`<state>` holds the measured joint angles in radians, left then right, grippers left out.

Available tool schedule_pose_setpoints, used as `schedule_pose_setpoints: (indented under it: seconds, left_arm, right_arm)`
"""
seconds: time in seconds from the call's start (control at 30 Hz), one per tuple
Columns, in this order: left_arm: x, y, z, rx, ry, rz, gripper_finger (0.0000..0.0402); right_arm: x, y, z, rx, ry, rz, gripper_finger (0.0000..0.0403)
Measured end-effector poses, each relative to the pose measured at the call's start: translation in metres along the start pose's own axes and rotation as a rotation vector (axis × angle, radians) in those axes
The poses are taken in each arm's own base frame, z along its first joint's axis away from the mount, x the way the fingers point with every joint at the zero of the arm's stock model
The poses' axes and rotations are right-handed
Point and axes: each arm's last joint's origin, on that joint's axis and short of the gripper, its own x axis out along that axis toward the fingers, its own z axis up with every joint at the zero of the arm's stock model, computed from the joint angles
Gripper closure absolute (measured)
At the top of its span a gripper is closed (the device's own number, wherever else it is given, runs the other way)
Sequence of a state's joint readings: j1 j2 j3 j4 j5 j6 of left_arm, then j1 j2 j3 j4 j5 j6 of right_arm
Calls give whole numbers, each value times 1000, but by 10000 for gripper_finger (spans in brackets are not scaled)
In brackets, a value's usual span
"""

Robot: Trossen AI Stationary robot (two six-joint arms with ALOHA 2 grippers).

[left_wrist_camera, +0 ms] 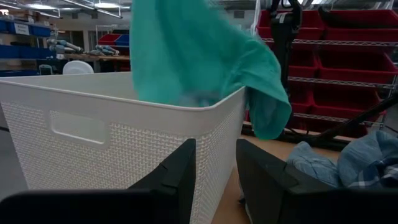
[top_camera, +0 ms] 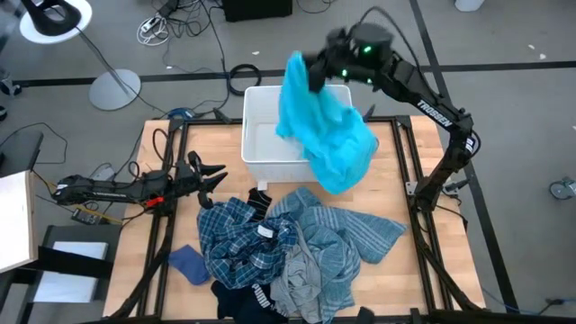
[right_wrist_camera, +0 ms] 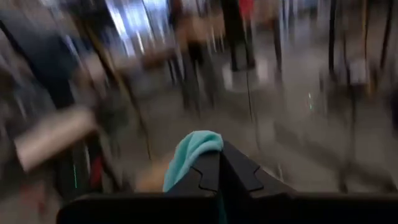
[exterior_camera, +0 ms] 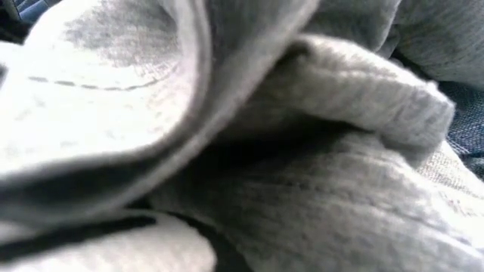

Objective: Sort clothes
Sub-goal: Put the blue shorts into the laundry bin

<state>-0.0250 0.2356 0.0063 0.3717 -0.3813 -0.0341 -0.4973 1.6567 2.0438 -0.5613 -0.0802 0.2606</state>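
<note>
The bright turquoise top (top_camera: 324, 130) hangs from my right gripper (top_camera: 317, 74), high over the white bin (top_camera: 261, 155); it also shows in the left wrist view (left_wrist_camera: 199, 56), draping over the bin's rim. My left gripper (top_camera: 216, 176) is open and empty at the table's left, beside the bin. The plaid shirt (top_camera: 243, 243), grey-blue striped pieces (top_camera: 346, 236), grey fabric (top_camera: 292, 288) and a navy item (top_camera: 238, 301) lie heaped on the table's near half. Grey fabric (exterior_camera: 302, 151) fills the low view. My right gripper is shut on a bunched fold of the turquoise top (right_wrist_camera: 189, 152), pinched between its two fingers. The top hangs slack below the gripper, lifted off the table, its lower part draped over the bin's right rim (top_camera: 346, 162).
A small blue cloth (top_camera: 187, 263) lies near the table's left near corner. The white bin (left_wrist_camera: 93, 124) stands at the table's far middle. Cables and a lamp stand lie on the floor beyond the table.
</note>
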Motion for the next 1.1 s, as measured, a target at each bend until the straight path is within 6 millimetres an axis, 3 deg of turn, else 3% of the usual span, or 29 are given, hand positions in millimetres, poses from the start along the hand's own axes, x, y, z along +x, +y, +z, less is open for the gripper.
schedule_pose_setpoints:
  seconds: [0.2,0.4,0.57,0.73,0.9,1.0,1.1]
  left_arm:
    - [0,0,0,0,0,0,280]
    - [0,0,0,0,0,0,280]
    - [0,0,0,0,-1,0,280]
    - [0,0,0,0,0,0,280]
    - [0,0,0,0,0,0,280]
    - [0,0,0,0,0,0,280]
    - [0,0,0,0,0,0,280]
  right_arm:
    - [6,-4,-61,19,471,-105,398]
    - [22,-7,-105,47,630,-137,368]
    - [28,-15,-135,127,738,-175,306]
    - [16,-23,-133,183,821,-127,243]
    - [-10,-22,-104,193,725,-81,208]
    - [-31,-20,-91,188,700,-108,203]
    - [-66,-18,-83,174,702,-210,206]
